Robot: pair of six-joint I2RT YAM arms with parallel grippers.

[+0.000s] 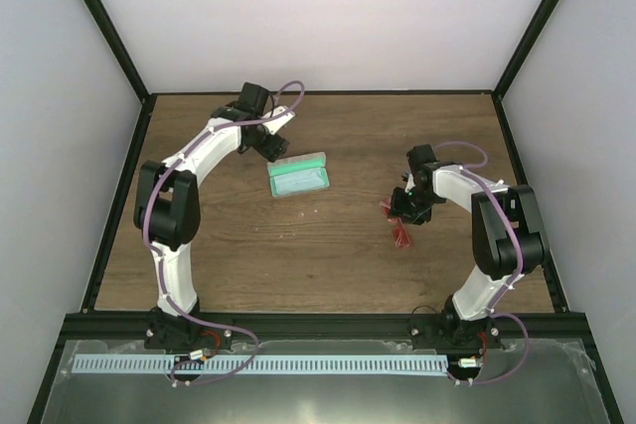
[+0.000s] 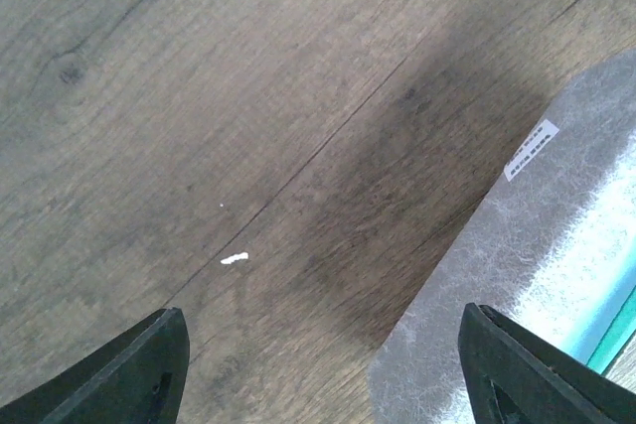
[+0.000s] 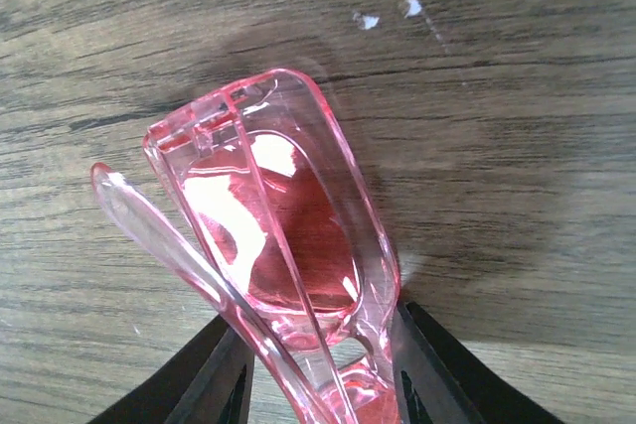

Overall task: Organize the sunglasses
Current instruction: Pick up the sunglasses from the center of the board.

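Observation:
The sunglasses are a small red translucent pair. My right gripper is closing on them near the bridge, with one lens and an arm sticking out above the wooden table. In the top view they lie under my right gripper at the table's middle right. The case lies open in the middle, its green lining up. My left gripper is open and empty just behind its left end. In the left wrist view the grey case fills the lower right, under my left gripper's right finger.
The wooden table is ringed by a black frame with white walls on three sides. Small white flecks lie on the wood. A metal shelf with a slotted rail runs along the near edge.

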